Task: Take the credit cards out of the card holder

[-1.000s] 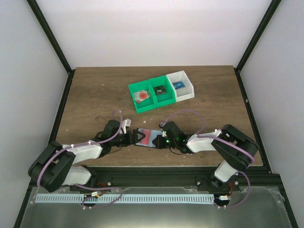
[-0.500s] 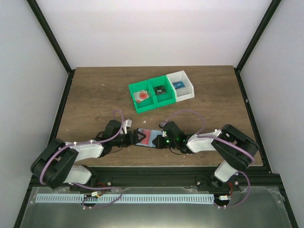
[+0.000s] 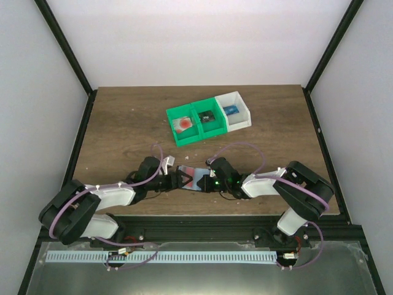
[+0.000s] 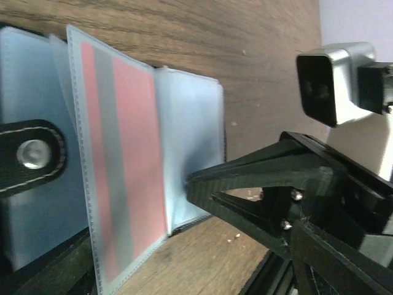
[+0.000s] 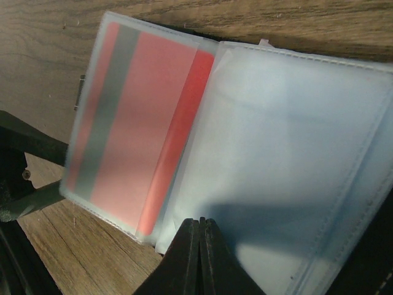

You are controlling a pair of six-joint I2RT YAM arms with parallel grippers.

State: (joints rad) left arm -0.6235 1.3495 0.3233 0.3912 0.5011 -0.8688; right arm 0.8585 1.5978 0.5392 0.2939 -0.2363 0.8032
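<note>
Inside the card holder [image 5: 295,153], a red card [image 5: 147,129] — left end effector [image 3: 178,179] spread, right [image 5: 199,225] closed.

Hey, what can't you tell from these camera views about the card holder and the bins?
- Card count: both wrist views show one red card through the card holder's frosted sleeves; any others would be hidden.
- Bin contents: in the top view, the items in the bins are too small to name.
- Cut off: the snap strap runs past the left wrist view's left edge.

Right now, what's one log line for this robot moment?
left tool: open by red card | right tool: shut, on card holder sleeve | red card: inside sleeve | card holder: open on table
</note>
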